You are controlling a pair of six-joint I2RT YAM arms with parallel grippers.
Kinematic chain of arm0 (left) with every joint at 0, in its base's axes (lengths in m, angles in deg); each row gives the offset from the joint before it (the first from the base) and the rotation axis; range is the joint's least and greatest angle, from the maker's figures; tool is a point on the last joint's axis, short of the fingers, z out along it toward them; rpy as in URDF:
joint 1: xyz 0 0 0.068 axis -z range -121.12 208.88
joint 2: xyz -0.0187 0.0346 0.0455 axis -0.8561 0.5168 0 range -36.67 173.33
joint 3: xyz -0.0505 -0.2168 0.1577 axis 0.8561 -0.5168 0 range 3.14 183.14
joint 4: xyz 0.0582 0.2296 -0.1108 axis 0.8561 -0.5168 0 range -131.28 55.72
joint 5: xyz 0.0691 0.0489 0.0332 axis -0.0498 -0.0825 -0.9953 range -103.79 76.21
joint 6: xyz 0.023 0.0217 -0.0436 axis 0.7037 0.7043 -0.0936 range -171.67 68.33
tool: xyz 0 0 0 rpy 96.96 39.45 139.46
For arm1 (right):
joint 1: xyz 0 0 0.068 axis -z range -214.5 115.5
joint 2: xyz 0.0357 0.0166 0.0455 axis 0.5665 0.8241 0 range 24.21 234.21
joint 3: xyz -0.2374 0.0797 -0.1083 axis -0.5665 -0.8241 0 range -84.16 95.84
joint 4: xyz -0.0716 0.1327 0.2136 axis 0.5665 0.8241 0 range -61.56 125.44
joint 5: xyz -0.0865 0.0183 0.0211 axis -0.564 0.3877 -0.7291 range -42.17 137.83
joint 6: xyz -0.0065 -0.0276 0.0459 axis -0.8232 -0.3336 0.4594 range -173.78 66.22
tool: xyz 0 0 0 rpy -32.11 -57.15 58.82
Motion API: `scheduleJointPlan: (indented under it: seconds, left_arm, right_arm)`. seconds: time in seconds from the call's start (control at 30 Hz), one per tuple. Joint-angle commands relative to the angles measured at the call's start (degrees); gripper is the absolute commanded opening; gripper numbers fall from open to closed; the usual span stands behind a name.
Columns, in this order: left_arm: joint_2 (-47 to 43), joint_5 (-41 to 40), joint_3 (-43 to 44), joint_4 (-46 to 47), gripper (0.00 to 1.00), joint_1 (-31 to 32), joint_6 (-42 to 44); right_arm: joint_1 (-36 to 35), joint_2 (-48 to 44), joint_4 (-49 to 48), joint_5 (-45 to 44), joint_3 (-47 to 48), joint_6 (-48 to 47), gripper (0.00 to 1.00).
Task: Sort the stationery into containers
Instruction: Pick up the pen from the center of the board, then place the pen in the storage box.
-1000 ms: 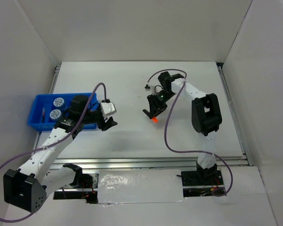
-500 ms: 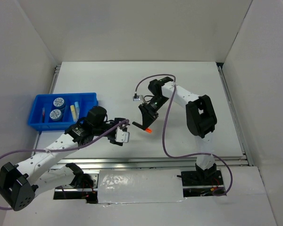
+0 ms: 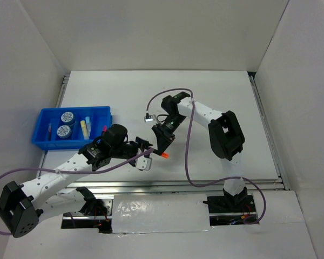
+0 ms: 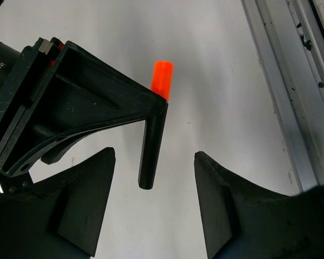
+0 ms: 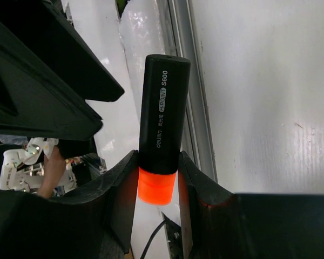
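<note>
Hard to read from above: a dark knot of both grippers just below the centre of the top view, with only an orange tip poking out at its lower edge. Clearer from the wrists. Clamped in the right gripper [image 5: 157,162] at the black-orange join: the marker [image 5: 163,108], black barrel jutting toward the top of that frame, orange end half buried between the fingers. Partly legible in white along the barrel: "S600". Spread apart in the left wrist view, one on each side of the barrel's black end, no contact visible: the jaws of the left gripper [image 4: 154,156]. Cut off by the lower edge there: both finger bases. Hidden behind the right gripper's black body: the marker's middle.

At the left of the top view, well away from the marker, the tray [image 3: 43,141], its lower right corner covered by the left arm [image 3: 59,175]. Inside, two rolls [image 3: 68,116], a yellow marker [image 3: 83,127] beside a blue marker [image 3: 88,121], and a red pen [image 3: 49,129], barely a line. Compartment walls hard to trace.

Underneath, a plain white table [image 3: 124,91], with metal rails [image 3: 178,185] along its lower edge and sides. All around, bare white walls [image 3: 151,32]. Between the arm bases, a crinkled pale sheet [image 3: 159,213].
</note>
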Motion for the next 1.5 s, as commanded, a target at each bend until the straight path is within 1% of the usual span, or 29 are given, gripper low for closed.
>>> scheduleJointPlan:
  seconds: [0.0,0.07,0.3,0.53,0.67,0.83,0.9,0.93,1.1,1.2,1.23,1.27,1.3,1.33,1.37,1.43,1.47]
  left_arm:
    - [0.8,1.0,0.3,1.6,0.72,0.6,2.7]
    - [1.3,0.6,0.1,1.3,0.71,0.7,3.1]
    - [1.7,0.3,-0.6,1.6,0.63,0.9,3.4]
    - [2.4,-0.2,-1.0,-0.2,0.61,2.0,5.9]
    - [2.6,-0.6,-1.1,-0.5,0.53,2.2,6.7]
    - [2.7,-1.4,-1.7,0.2,0.47,2.2,6.6]
    - [2.8,-1.9,-2.1,1.2,0.41,2.4,6.0]
    - [2.8,-2.4,-2.3,1.7,0.36,2.4,5.7]
    - [3.0,-3.4,-3.0,3.2,0.34,2.6,5.3]
    - [2.7,-3.3,-2.9,3.0,0.26,2.7,4.8]
    - [2.8,-3.3,-2.9,2.9,0.18,2.7,4.6]
    - [2.6,-3.4,-2.5,2.6,0.13,2.7,3.9]
    - [2.4,-3.8,-2.3,2.4,0.02,2.7,3.3]
    - [2.2,-4.0,-2.2,2.4,0.0,2.7,1.2]
    - [1.8,-4.2,-1.7,1.9,0.0,2.7,0.3]
    - [0.2,-4.2,-1.4,0.1,0.0,2.4,-3.2]
    - [-0.7,-4.1,-1.6,-0.6,0.0,2.3,-4.1]
  right_arm:
    - [-1.1,-2.7,7.3,2.3,0.4,0.0,0.0]
    - [-1.5,-2.9,7.3,2.3,0.5,0.2,0.0]
    - [-2.6,-3.1,7.4,3.0,0.8,0.7,0.0]
    - [-3.4,-3.4,7.4,3.0,1.5,1.5,0.0]
    - [-3.5,-3.5,7.4,3.1,1.6,1.9,0.0]
    - [-3.8,-3.8,7.3,3.1,1.5,2.1,0.0]
    - [-4.0,-4.1,7.4,3.1,1.6,2.0,0.0]
    - [-4.1,-4.3,7.4,3.2,1.5,1.9,0.0]
    - [-4.6,-4.9,7.3,3.3,1.0,1.8,0.0]
    - [-4.8,-5.0,7.3,3.0,0.9,2.1,0.0]
    - [-4.7,-5.1,7.4,2.7,0.9,2.3,0.08]
    - [-4.6,-5.1,7.3,2.3,1.2,2.9,0.17]
    - [-4.5,-5.3,7.1,2.0,1.4,3.2,0.29]
    - [-4.2,-5.6,6.6,1.9,1.6,3.7,0.33]
    - [-2.8,-6.6,5.4,2.0,2.2,5.0,0.41]
    - [-0.7,-8.0,3.4,0.5,3.0,7.1,0.43]
    - [0.5,-8.6,1.1,-0.5,4.8,10.0,0.44]
